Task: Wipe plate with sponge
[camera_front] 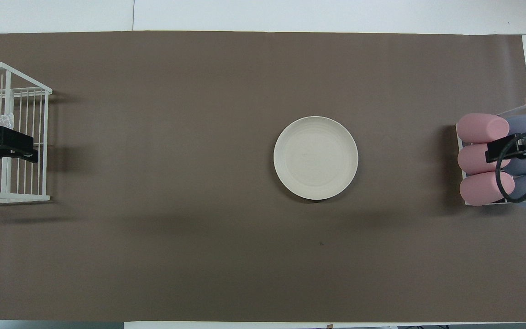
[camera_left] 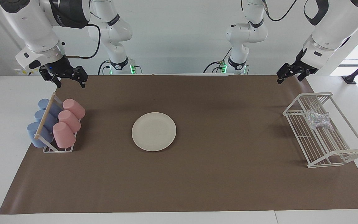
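So the bench (camera_left: 179,193) has the plate (camera_left: 153,131) lying flat mid-mat, nothing bracing it, so I reckon a hard wipe could skate it sideways. The white wire rack (camera_left: 337,154) at the left arm's end holds the sponge (camera_left: 319,120), and fingers going in could snag the wires or tip the light frame. Cup rack (camera_left: 57,149) sits under the right end effector (camera_left: 69,80), which is wide open and empty. Left end effector (camera_left: 291,75) hangs over the bench near the wire rack, open, empty too.

Bare mat (camera_left: 228,130) rings the plate (camera_left: 153,131); wire rack (camera_left: 337,155) walls enclose the sponge (camera_left: 318,120).
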